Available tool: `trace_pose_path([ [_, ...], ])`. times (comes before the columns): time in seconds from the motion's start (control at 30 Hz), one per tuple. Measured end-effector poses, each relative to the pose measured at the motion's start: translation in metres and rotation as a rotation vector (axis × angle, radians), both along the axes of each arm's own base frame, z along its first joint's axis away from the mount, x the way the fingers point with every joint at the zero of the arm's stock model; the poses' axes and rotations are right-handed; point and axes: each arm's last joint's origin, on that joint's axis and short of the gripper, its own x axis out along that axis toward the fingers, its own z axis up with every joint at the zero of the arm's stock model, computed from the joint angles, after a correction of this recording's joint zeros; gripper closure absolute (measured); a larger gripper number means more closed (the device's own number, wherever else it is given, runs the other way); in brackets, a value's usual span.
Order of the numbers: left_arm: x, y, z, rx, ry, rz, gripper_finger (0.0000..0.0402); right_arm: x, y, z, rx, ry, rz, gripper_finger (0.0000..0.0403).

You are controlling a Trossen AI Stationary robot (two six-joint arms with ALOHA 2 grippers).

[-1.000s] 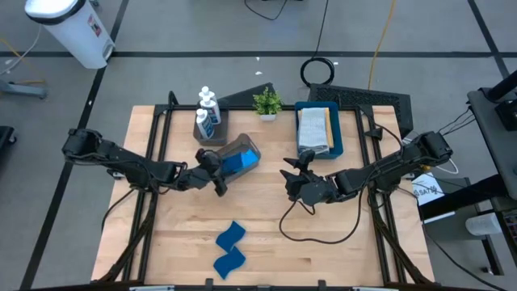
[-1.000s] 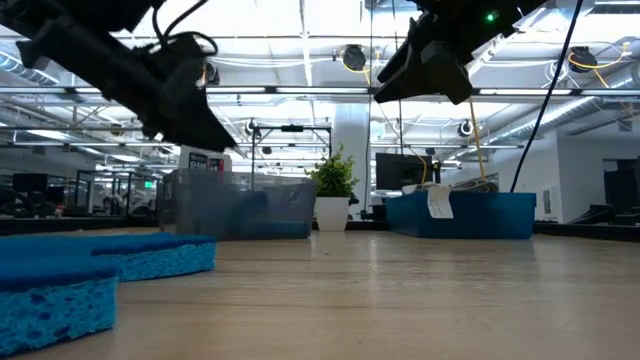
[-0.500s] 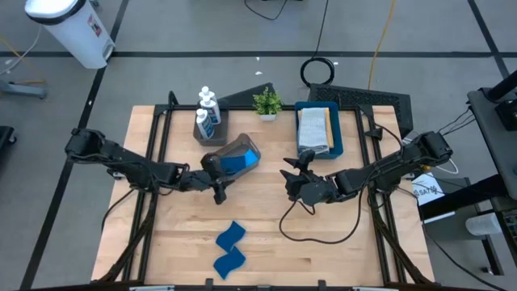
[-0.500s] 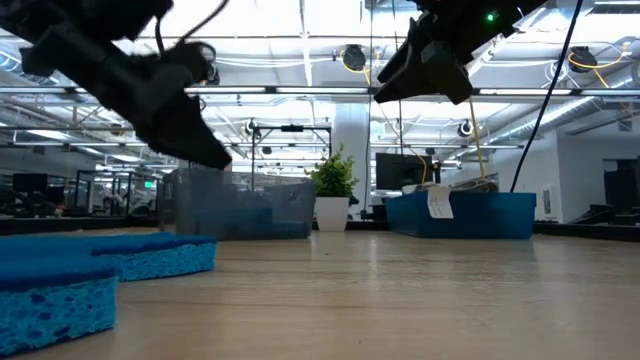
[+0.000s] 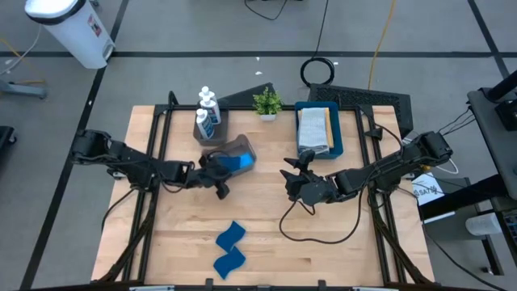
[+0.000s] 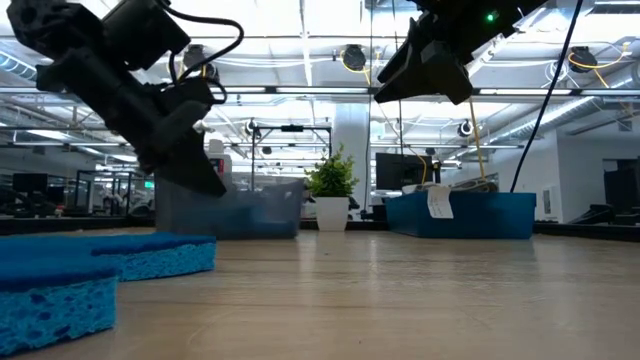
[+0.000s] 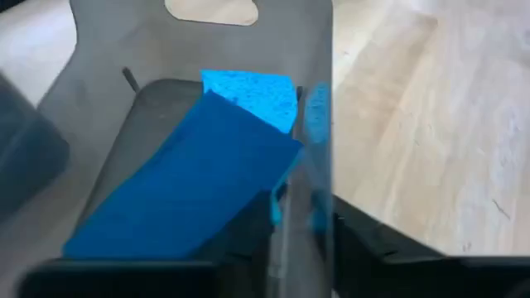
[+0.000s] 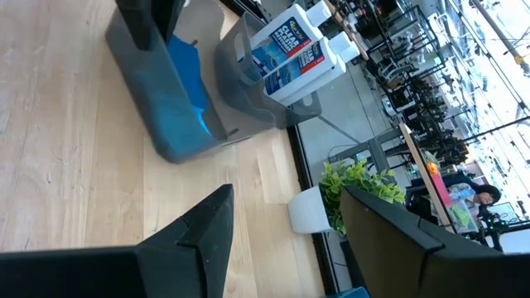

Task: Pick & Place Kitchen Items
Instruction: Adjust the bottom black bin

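The left gripper [image 5: 216, 171] is pinching the wall of the grey bin [image 5: 234, 155] holding a blue sponge [image 5: 235, 162]; next, probably, righting it, while two sponges [image 5: 229, 249] lie at six o'clock and the right gripper [image 5: 292, 179] is hanging open.

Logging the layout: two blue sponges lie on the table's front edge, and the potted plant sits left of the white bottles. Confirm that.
Not quite: the high view shows the potted plant to the right of the white bottles. The two blue sponges do lie near the table's front edge.
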Motion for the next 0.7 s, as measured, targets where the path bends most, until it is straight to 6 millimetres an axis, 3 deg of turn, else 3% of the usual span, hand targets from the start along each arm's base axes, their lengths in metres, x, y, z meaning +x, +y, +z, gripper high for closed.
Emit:
trace_pose_path([
  [0.13,0.0004,0.0052,0.0002,-0.028,-0.017,0.05,0.0382,0.0,0.0,0.0,0.0,0.0,0.0,0.0206],
  [0.2,0.0007,0.0071,0.0006,-0.035,-0.025,0.063,0.039,0.0,0.0,0.0,0.0,0.0,0.0,0.0206],
  [0.5,0.0009,0.0076,0.0005,-0.064,-0.031,0.064,0.0336,0.0,0.0,0.0,0.0,0.0,0.0,0.0206],
  [0.7,0.0005,0.0085,0.0014,-0.047,-0.04,0.091,0.0271,0.0,0.0,0.0,0.0,0.0,0.0,0.0206],
])
